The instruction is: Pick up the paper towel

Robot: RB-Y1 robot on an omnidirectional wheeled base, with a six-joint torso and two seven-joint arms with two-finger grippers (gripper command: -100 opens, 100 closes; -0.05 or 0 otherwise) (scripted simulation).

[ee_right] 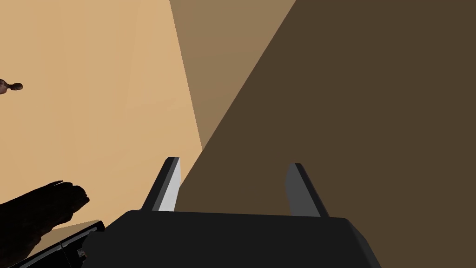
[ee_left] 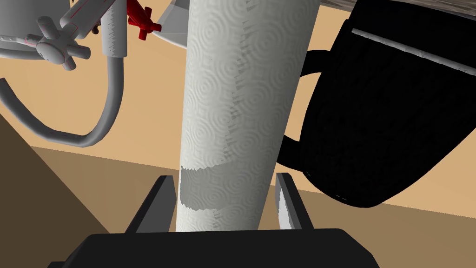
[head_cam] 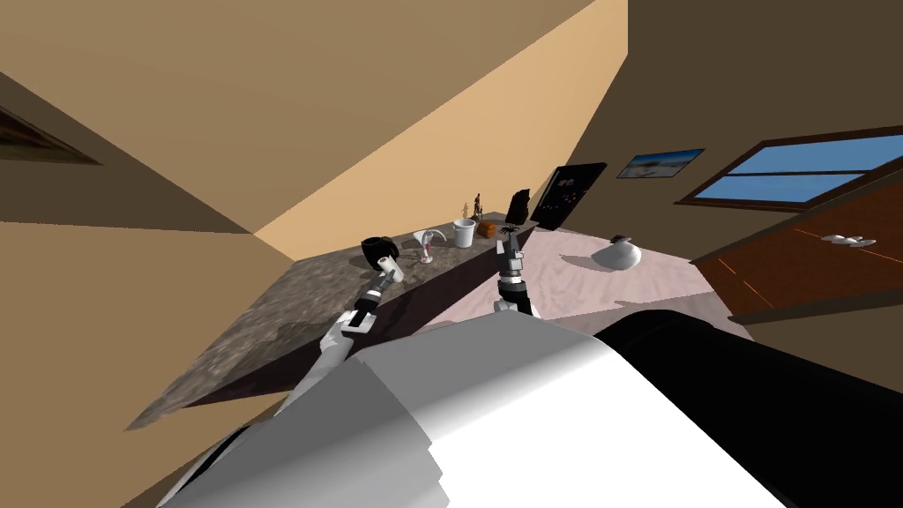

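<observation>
- Between the fingers of our left end effector [ee_left: 224,177], the paper towel [ee_left: 232,116] shows as a white roll with an embossed ring pattern. It runs lengthwise away from the dark body of the hand.
- Our left end effector is spread wide around the roll, not clamped. One blade stands just beside each flank, and we cannot tell whether either one touches the paper.
- Just beside the roll on one side sits a black mug [ee_left: 386,116], its looped handle turned toward the roll.
- On the roll's other side a grey faucet [ee_left: 109,102] bends in a long curve. It has a grey cross knob, and a red cross handle [ee_left: 142,21] lies near it.
- In the head view these things stand together on the counter [head_cam: 291,317], a dark speckled slab running along the tan wall. Our left arm reaches over the counter's front edge to them.
- Farther along the counter stands a white cup [head_cam: 464,233], with a small brown thing just beside it.
- Our right end effector [ee_right: 234,163] has its fingers apart with nothing between them. In the head view it is raised near the counter's front edge, well apart from the roll.
- Past the counter's far end a black panel [head_cam: 569,194] leans against the wall, and a white round vessel [head_cam: 617,256] sits on the pale floor [head_cam: 564,282].
</observation>
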